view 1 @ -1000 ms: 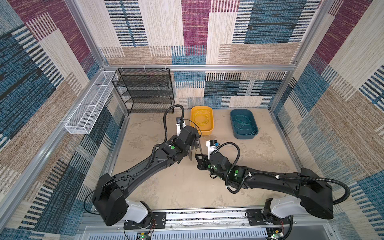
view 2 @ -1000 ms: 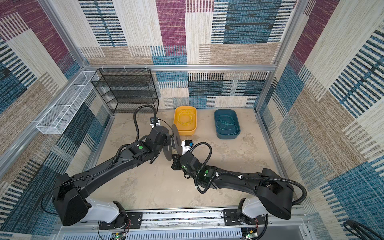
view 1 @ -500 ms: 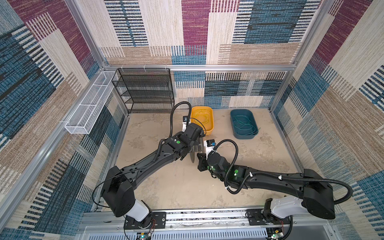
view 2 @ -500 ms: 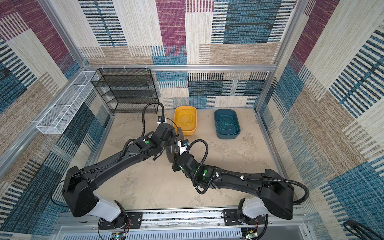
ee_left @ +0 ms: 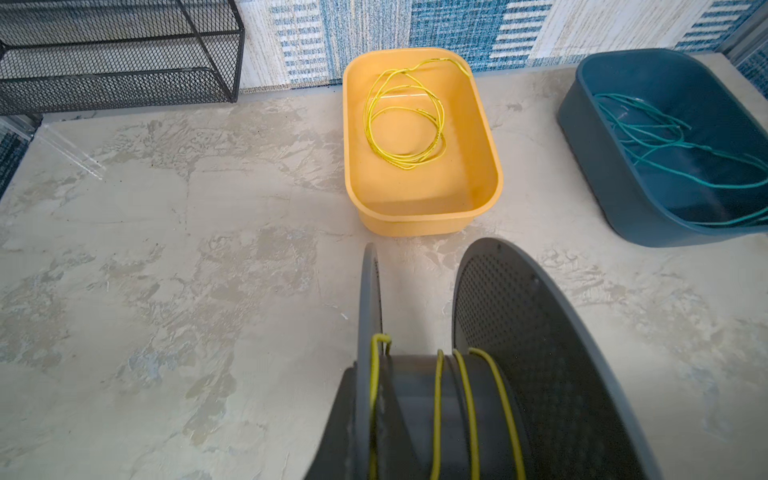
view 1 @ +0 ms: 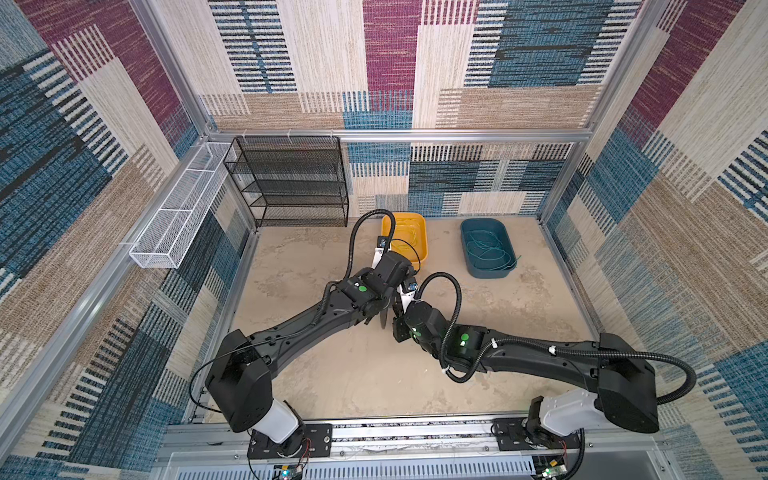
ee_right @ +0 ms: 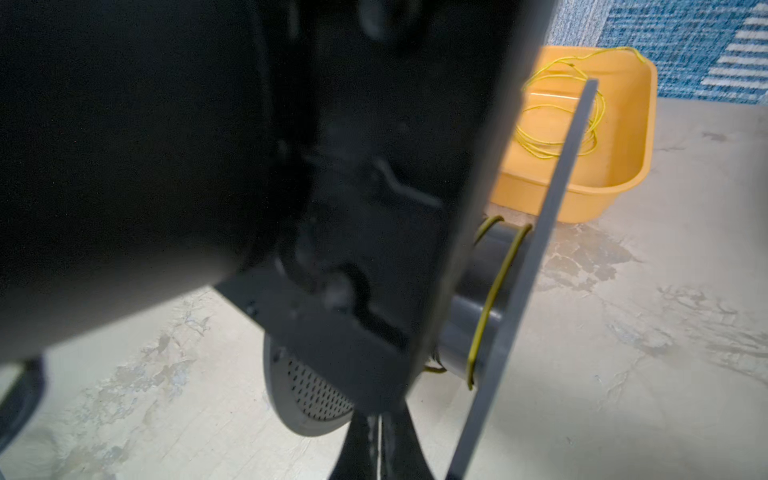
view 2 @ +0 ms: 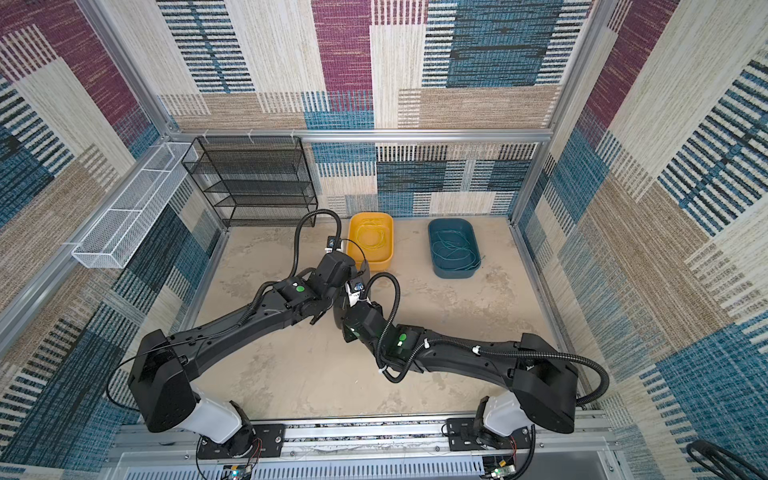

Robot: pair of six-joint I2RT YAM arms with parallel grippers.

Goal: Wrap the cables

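Beige worktop (view 1: 332, 374): beside the yellow bin (ee_left: 486, 166), left end effector (view 1: 376, 313) clamps the spool (ee_left: 540, 353), right end effector (ee_right: 376, 444) shut; lay cable (ee_left: 437, 390) turns snugly.

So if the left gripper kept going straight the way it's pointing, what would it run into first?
Most likely the yellow tub: past the grey spool it carries, only bare table lies before the tub's near wall. The spool might touch the table first; depth is unclear.
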